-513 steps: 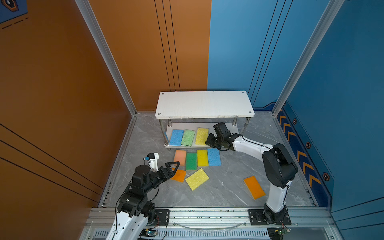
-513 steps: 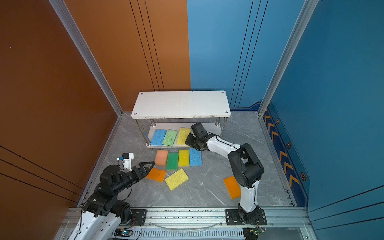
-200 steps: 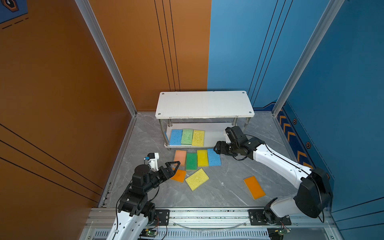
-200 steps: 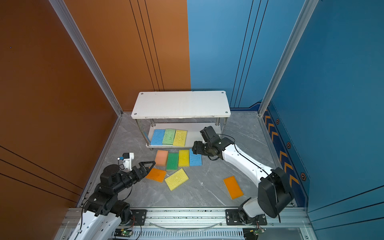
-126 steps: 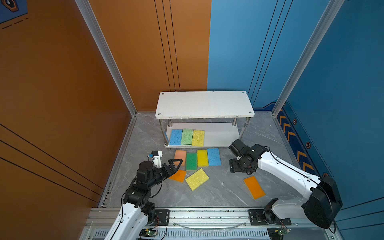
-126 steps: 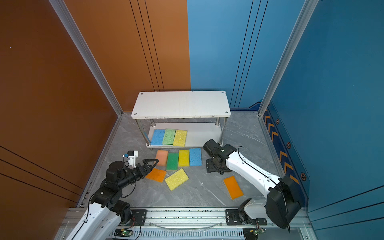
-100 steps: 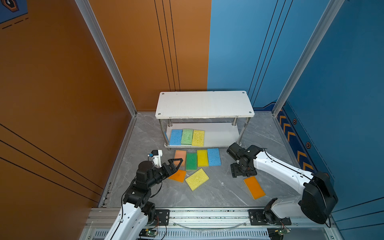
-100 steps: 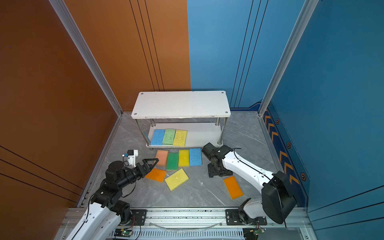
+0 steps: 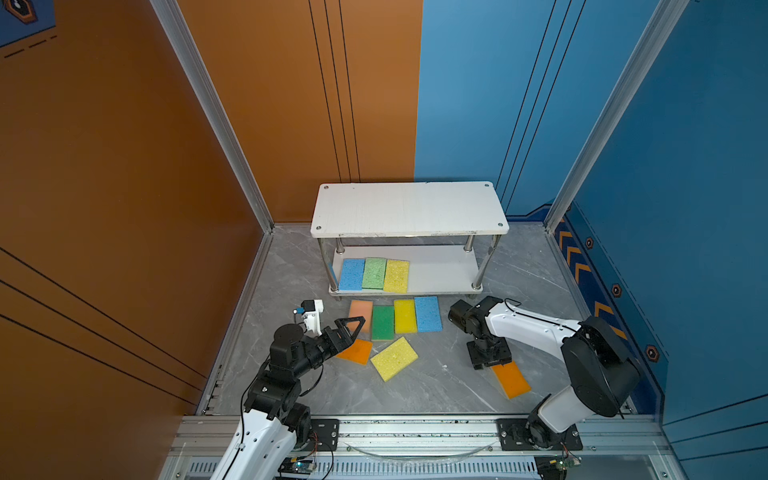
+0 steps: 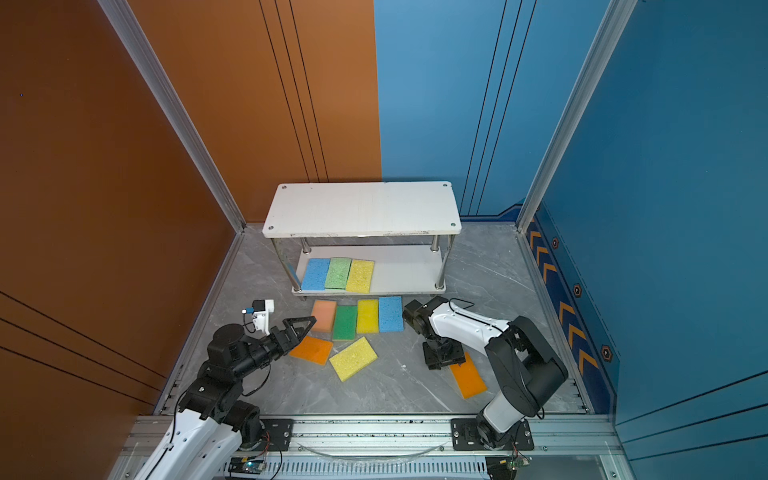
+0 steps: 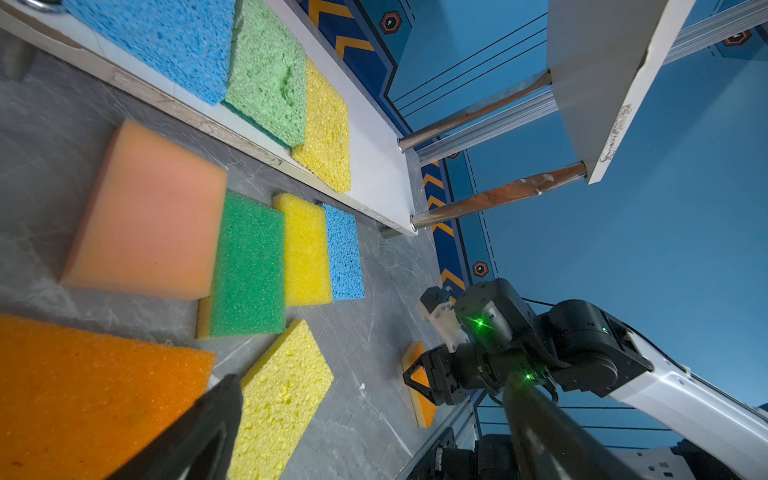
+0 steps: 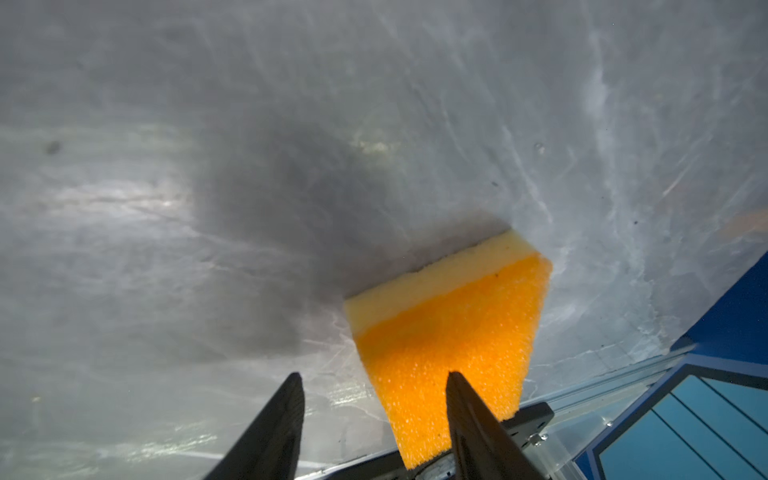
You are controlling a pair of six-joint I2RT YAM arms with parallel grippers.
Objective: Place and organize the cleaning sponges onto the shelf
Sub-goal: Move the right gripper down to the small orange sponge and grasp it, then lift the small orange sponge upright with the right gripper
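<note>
Over the worktop [image 9: 436,386], the right hand [image 9: 487,360] stands fingers apart above an orange sponge [image 9: 513,380], the left hand [image 9: 351,330] spread wide by a second orange sponge [image 9: 356,352].

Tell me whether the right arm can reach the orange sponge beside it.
Probably yes: the right gripper hangs over one end of that orange sponge, jaws apart, with nothing in between.

Flat orange rectangular sponge [image 12: 449,332] at near right: coarse porous foam. Grey marble-look floor [image 12: 208,187]: smooth, faint sheen. White two-tier shelf [image 9: 409,208]: matt boards, chipped at edges, on polished metal posts [image 11: 498,195].
</note>
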